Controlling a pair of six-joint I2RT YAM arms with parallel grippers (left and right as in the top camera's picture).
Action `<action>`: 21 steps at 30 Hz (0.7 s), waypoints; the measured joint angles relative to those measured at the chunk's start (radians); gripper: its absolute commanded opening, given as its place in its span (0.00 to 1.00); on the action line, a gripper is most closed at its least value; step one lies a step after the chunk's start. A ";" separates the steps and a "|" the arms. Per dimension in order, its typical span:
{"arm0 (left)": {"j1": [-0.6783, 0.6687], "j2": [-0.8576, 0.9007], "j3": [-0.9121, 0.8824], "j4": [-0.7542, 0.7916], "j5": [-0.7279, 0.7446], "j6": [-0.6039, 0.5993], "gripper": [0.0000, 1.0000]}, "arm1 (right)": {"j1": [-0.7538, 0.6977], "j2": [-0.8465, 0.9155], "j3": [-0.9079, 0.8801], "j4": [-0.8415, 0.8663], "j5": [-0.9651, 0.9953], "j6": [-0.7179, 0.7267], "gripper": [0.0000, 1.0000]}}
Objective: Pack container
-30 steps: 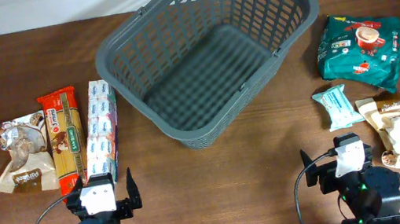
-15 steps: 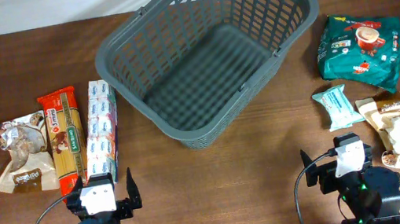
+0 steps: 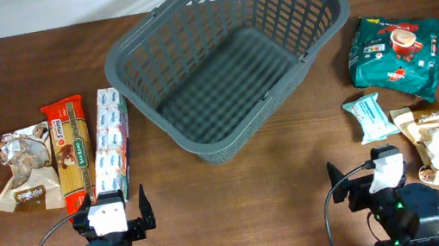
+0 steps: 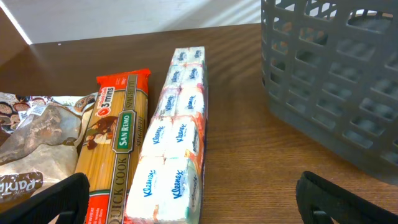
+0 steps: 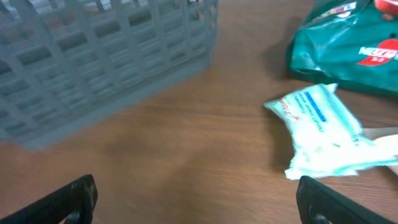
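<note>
The basket (image 3: pixel 271 2) stands at the far middle of the table (image 3: pixel 239 194), between the tissue pack (image 3: pixel 109 144) on its left and the green bag (image 3: pixel 395 46) on its right. The left gripper (image 3: pixel 111 214) and right gripper (image 3: pixel 371 180) sit nearer, both spread wide.

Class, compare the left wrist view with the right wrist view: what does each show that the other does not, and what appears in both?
Only the left wrist view shows the San Remo spaghetti packet, the long Kleenex tissue pack beside it, and a brown snack bag at the far left. Only the right wrist view shows the green Nescafe bag and the pale blue packet nearer the camera. Both show a slotted wall of the grey basket and the wooden table.
</note>
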 measured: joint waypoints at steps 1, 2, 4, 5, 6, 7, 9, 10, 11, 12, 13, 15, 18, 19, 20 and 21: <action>0.000 0.000 0.000 0.000 0.000 0.000 0.99 | 0.000 0.000 0.000 0.022 -0.009 0.029 0.99; 0.000 0.000 0.000 0.000 0.000 0.000 0.99 | 0.000 0.000 0.000 0.045 -0.019 0.056 0.99; 0.000 0.000 0.000 0.000 0.000 0.000 0.99 | 0.000 0.003 0.009 0.064 -0.034 0.098 0.99; 0.000 0.000 0.000 0.000 0.000 0.000 0.99 | 0.000 0.010 0.021 0.063 -0.038 0.113 0.99; 0.000 0.000 0.000 0.000 0.000 0.000 0.99 | 0.000 0.026 0.040 0.063 -0.042 0.124 0.99; 0.000 0.000 0.000 0.000 0.000 0.000 0.99 | 0.000 0.049 0.067 0.060 -0.045 0.132 0.99; 0.000 0.000 0.000 0.000 0.000 0.000 0.99 | 0.000 0.119 0.145 0.040 -0.046 0.146 0.99; 0.000 -0.001 0.000 -0.001 0.000 0.000 0.99 | 0.000 0.171 0.199 0.022 -0.044 0.151 0.99; 0.000 -0.001 0.000 0.000 0.000 0.000 0.99 | 0.000 0.232 0.267 -0.016 -0.042 0.153 0.99; 0.000 -0.001 0.000 0.000 0.000 0.000 0.99 | 0.000 0.278 0.315 -0.043 -0.040 0.153 0.99; 0.000 -0.001 0.000 0.001 0.000 0.000 0.99 | 0.000 0.339 0.383 -0.091 -0.034 0.145 0.99; 0.000 -0.002 0.000 0.000 0.000 0.000 0.99 | 0.000 0.474 0.536 -0.190 -0.029 0.111 0.99; 0.000 -0.002 -0.002 0.000 0.000 0.000 0.99 | 0.000 0.688 0.822 -0.383 -0.018 0.050 0.99; 0.000 -0.002 -0.002 0.000 0.000 0.000 0.99 | 0.000 0.782 0.976 -0.463 -0.019 0.031 0.99; 0.000 -0.002 -0.002 0.001 0.000 0.000 0.99 | 0.000 0.824 1.042 -0.500 -0.024 0.024 0.99; 0.000 -0.003 -0.003 0.002 0.000 0.000 0.99 | 0.000 0.882 1.145 -0.560 -0.034 0.014 0.99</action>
